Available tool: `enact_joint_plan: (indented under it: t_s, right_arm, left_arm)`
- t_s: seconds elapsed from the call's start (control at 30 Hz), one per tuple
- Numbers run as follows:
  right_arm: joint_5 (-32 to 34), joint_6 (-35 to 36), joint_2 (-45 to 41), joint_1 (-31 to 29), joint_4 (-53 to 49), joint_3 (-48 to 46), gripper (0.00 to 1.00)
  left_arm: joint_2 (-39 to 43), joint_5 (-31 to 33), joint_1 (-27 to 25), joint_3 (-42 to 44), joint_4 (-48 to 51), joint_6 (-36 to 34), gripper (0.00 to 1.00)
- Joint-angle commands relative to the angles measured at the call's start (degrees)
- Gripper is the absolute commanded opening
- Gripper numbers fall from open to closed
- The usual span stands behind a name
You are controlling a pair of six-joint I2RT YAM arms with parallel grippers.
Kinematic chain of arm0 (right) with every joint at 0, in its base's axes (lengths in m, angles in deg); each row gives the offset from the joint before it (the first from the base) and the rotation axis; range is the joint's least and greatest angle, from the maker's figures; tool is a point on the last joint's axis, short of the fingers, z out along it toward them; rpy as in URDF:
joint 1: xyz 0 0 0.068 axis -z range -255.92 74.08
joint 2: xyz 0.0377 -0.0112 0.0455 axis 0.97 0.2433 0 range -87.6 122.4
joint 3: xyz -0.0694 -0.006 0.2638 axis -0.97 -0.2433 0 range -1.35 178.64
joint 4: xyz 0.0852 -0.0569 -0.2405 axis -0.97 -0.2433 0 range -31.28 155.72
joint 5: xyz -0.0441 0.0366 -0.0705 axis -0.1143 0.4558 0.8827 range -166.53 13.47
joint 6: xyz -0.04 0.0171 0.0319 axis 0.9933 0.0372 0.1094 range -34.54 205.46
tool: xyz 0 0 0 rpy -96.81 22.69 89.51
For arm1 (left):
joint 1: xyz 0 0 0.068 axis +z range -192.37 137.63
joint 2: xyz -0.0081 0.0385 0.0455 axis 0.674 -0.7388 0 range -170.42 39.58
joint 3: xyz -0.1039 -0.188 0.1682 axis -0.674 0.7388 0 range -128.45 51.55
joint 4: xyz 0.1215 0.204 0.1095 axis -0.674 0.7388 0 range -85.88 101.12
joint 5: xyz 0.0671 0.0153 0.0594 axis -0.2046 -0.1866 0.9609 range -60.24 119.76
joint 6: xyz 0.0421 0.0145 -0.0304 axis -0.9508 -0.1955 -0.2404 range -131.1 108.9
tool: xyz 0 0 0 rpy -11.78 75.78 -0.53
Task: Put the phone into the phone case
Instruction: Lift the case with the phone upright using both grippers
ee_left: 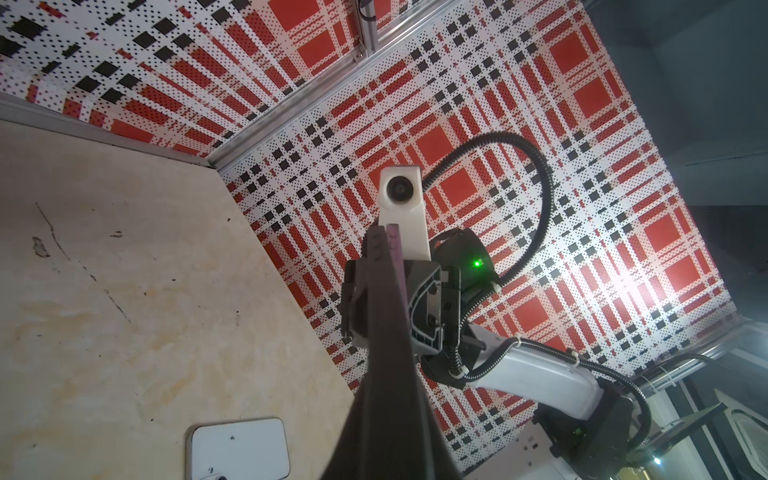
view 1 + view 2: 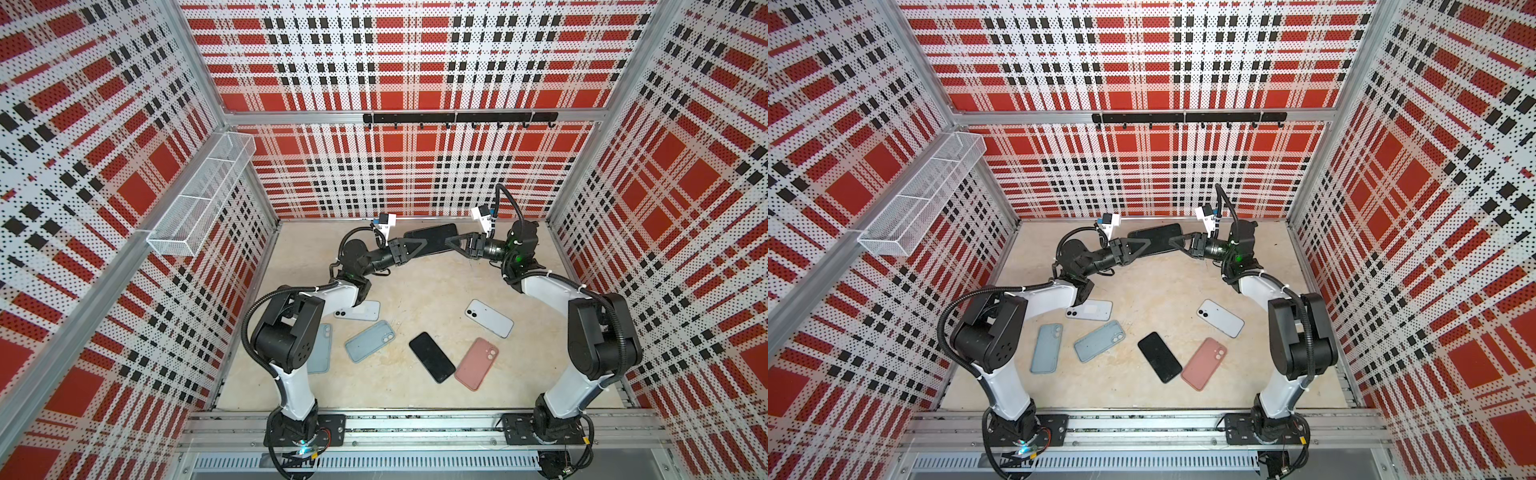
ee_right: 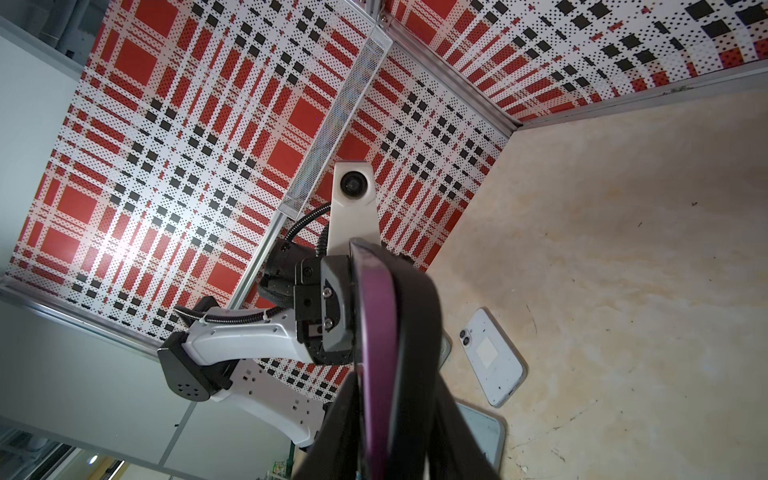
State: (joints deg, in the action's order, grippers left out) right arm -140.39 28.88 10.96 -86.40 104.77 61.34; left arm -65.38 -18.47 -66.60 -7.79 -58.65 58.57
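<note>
Black fingers of the left gripper clench one end of the dark phone, purple along its edge. It hangs level between both sets of jaws, likely held aloft so each end can be worked. Right gripper sits at the opposite end; pinching or only bracketing, cannot tell. Below the jaws: scuffed beige tabletop, blue case and pink case lying loose. Behind the jaws, red plaid perforated wall.
</note>
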Motion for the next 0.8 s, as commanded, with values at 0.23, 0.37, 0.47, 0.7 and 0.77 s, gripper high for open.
enact_joint_plan:
  t_s: [0.23, 0.37, 0.47, 0.7, 0.77]
  right_arm:
    - [0.5, -4.3, 1.0, 0.5, 7.3, 5.9, 0.41]
    - [0.6, -4.6, 1.1, 0.5, 7.5, 5.3, 0.38]
    - [0.8, -4.7, 0.8, 0.5, 7.7, 4.2, 0.35]
    - [2.2, -0.7, 0.0, 0.5, 3.7, 3.0, 0.18]
    - [3.0, 2.9, -0.6, 0.5, 0.7, 3.0, 0.12]
  left_arm:
    - [1.9, -2.0, -1.8, -0.7, -5.1, 1.2, 0.09]
    - [1.6, -1.4, -1.8, -0.5, -5.2, 1.3, 0.09]
    - [1.6, -1.2, -1.9, -0.8, -4.8, 1.0, 0.09]
    - [1.5, -1.6, -2.3, -1.4, -3.1, 0.0, 0.09]
    - [1.6, -1.7, -2.2, -1.3, -3.1, 0.0, 0.09]
